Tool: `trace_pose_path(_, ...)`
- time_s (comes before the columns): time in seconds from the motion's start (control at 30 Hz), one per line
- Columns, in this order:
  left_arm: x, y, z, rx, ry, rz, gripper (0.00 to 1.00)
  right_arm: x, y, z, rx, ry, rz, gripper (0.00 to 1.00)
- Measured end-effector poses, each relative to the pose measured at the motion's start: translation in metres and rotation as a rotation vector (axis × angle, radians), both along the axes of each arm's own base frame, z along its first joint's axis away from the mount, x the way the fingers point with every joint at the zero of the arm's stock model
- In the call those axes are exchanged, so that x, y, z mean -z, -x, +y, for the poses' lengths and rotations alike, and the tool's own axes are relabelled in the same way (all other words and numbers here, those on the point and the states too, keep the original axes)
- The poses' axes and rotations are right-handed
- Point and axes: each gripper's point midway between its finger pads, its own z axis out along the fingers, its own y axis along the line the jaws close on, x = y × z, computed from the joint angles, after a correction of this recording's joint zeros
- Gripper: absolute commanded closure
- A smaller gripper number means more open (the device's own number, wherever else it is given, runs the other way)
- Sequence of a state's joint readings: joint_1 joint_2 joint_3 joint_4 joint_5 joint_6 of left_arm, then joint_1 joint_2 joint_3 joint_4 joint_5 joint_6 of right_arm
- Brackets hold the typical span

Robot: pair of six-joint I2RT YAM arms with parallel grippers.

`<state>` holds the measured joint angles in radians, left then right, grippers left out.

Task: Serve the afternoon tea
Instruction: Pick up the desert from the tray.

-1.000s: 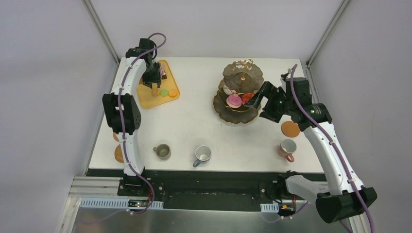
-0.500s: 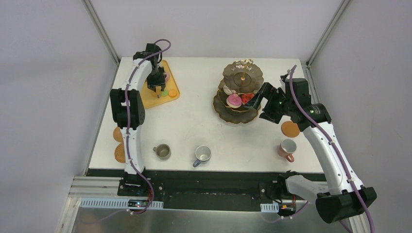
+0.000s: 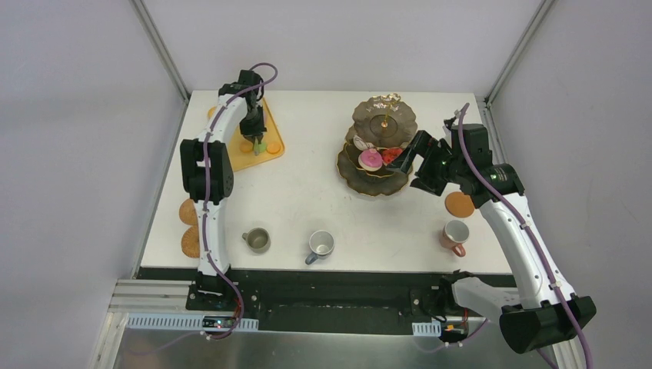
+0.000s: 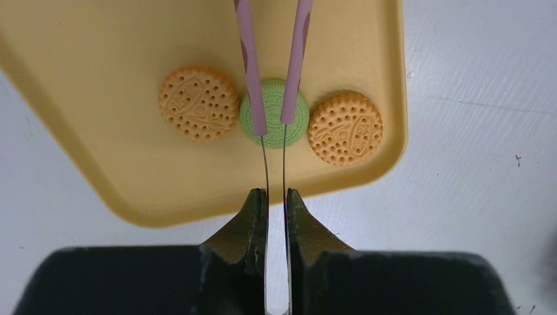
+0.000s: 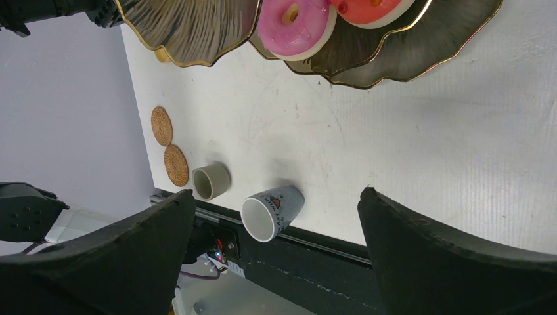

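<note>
Nearest the arm bases, three mugs are lined up along the front edge of the tabletop (image 3: 307,196): an olive mug (image 3: 256,240) to the left, a grey-blue mug (image 3: 321,244) in the middle and a pink mug (image 3: 455,234) to the right. Two brown coasters (image 3: 189,243) are laid at the left edge, one behind the other, and a third coaster (image 3: 460,204) is seen bare just behind the pink mug.

Further back on the right, the dark gold-rimmed three-tier stand (image 3: 361,178) is placed. A pink doughnut (image 3: 370,159) and a red doughnut (image 3: 392,154) are carried side by side on one of its lower tiers. The right fingers (image 5: 420,256) are held just beside the stand on the doughnuts' side. They are spread wide, and nothing is gripped between them.

Farthest back on the left, a yellow-orange tray (image 4: 98,157) is set near the corner. On it a green cookie (image 4: 274,134) is flanked by two orange cookies (image 4: 198,111), all three in a row and just beside one another. The left fingers (image 4: 258,209) are pressed together on the thin metal blades of the pink-handled tongs (image 4: 251,72). The tongs' two pink arms are laid over the top of the green cookie, closer together than the cookie is wide. Whether it is touched by them cannot be told.
</note>
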<state>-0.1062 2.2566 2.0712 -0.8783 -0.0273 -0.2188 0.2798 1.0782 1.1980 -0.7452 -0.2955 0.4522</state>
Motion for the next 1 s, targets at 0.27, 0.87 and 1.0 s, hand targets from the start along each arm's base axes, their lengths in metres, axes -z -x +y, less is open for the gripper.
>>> trace_pose_path(0.27, 0.000, -0.001, -0.002, -0.001, -0.002, -0.005, 0.99, 0.000, 0.000, 0.000, 0.000, 0.000, 0.000, 0.01)
trace_pose_path(0.87, -0.081, 0.073, 0.001, 0.022, -0.015, -0.131, 0.99, -0.003, 0.001, -0.001, 0.000, -0.002, -0.011, 0.01)
trace_pose_path(1.0, -0.099, 0.121, -0.051, 0.164, 0.012, -0.173, 0.99, -0.008, 0.004, -0.002, 0.002, -0.006, -0.034, 0.01)
